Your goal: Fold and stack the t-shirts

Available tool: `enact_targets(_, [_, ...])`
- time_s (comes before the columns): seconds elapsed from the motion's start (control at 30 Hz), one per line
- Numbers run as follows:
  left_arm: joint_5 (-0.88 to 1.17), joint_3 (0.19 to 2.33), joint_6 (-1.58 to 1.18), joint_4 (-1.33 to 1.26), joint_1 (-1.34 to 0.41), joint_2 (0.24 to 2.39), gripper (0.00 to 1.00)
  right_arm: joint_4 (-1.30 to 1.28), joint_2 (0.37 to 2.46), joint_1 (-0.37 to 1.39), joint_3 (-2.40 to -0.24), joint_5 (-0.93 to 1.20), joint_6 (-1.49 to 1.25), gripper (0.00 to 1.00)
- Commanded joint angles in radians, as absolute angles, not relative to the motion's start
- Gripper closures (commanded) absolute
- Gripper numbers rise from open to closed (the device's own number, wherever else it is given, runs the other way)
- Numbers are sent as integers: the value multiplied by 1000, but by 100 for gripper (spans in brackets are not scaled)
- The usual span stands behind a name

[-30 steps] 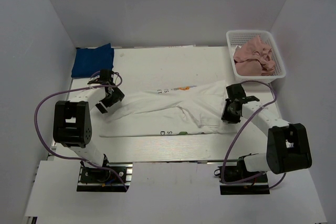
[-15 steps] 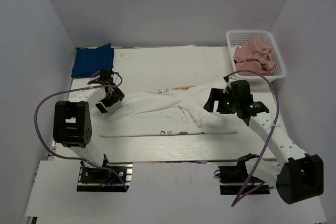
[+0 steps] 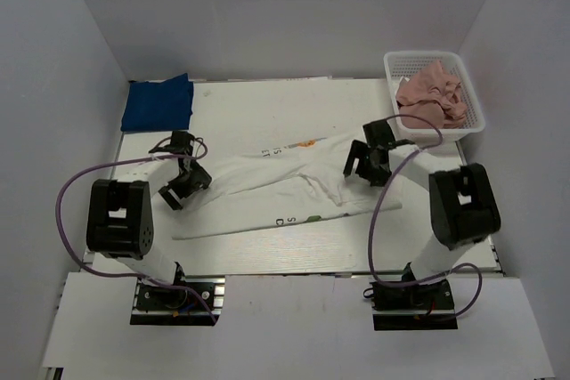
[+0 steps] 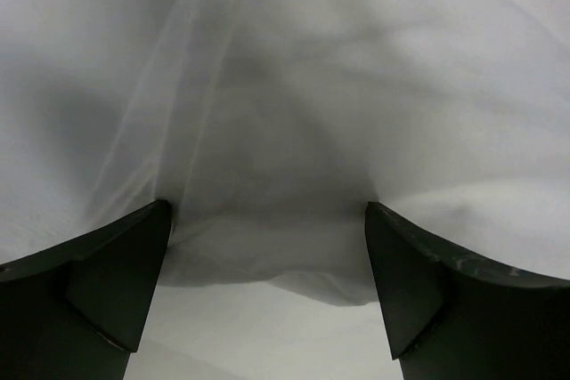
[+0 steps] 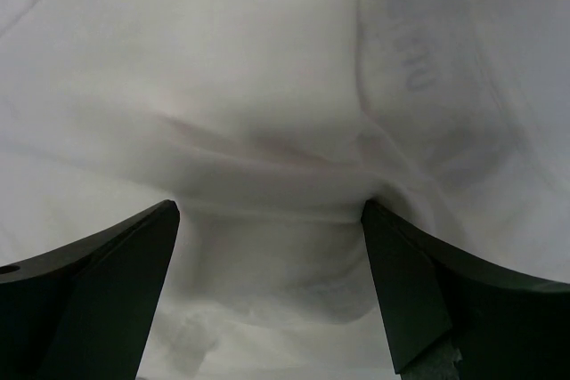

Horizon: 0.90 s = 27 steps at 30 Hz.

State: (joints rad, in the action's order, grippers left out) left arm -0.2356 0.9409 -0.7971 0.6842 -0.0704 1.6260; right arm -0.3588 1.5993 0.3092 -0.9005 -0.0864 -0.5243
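Your white t-shirt (image 3: 285,191) lies rumpled across the middle of the table (image 3: 267,109), soft, light and limp. The left claw (image 3: 184,181) and right claw (image 3: 366,161) stand spread apart over its two ends, gripping nothing. Pinch a hem or shoulder edge, since loose folds will likely slip and bunch.

The white t-shirt (image 3: 285,189) lies at the centre of the frame, partly folded into a long wrinkled band that slants from lower left to upper right. Small bits of orange and green print and dark lettering show on it. The royal-blue t-shirt (image 3: 158,104) lies folded flat at upper left. The dusty-pink t-shirt (image 3: 432,95) sits crumpled in the white mesh basket (image 3: 426,54) at upper right.
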Motion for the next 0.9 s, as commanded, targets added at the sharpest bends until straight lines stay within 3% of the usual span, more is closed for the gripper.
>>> enact_targets(0.0, [-77, 853, -837, 744, -97, 1533, 0, -291, 1830, 287, -1032, -103, -569, 10])
enact_targets(0.17, [60, 665, -856, 821, -159, 1451, 0, -330, 2090, 275, -1419, -66, -510, 10])
enact_targets(0.23, [259, 560, -818, 783, -202, 1410, 0, -324, 2219, 275, -1579, -16, -448, 10])
enact_targets(0.37, [324, 534, -747, 908, -278, 1332, 0, -474, 2397, 275, -2008, 147, -338, 10])
enact_targets(0.47, [273, 651, -724, 1069, -330, 1240, 0, -444, 2350, 279, -1975, 190, -299, 10])
enact_targets(0.6, [12, 952, -715, 1135, -353, 1164, 0, -292, 2078, 287, -1748, 129, -291, 10])
enact_targets(0.7, [-37, 999, -706, 1043, -362, 1178, 0, -278, 1991, 299, -1626, 71, -324, 10])
enact_targets(0.87, [105, 906, -686, 854, -387, 1236, 0, -209, 1844, 340, -1415, 54, -405, 10])
